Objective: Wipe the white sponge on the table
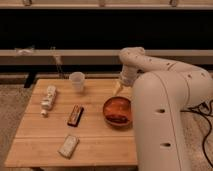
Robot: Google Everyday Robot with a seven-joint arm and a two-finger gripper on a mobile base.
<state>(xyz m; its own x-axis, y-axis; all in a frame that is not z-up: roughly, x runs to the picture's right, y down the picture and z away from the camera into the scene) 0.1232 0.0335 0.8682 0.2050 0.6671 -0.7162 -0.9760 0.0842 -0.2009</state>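
You are looking at a small light wooden table (100,145) with a plank-grained top, standing on a speckled floor (12,107). Behind it the room is dark, crossed by a pale ledge (85,53) that runs the width of the view. A cable (204,107) trails on the floor at the right.

Two containers stand on the table. A pale cup (77,81) sits upright near the far edge, left of centre; you cannot see what it holds. A round orange-red bowl (118,111) sits toward the right side, with something darker lying in its near part, too indistinct to name.

A lumpy white object (48,97) lies along the left side, and a dark bar (75,115) lies near the middle, between that object and the bowl. The sponge (68,146) lies flat near the front edge, left of centre, just in front of the bar and well apart from the bowl.

The white arm (160,100) fills the right of your view, bends back over the far right corner and drops down. The gripper (120,90) hangs over the table's far right part, just behind the bowl's far rim, with the cup to its left. It is well apart from the sponge. It does not touch the bowl, but you cannot tell whether it is spread or closed, nor whether it touches the tabletop.
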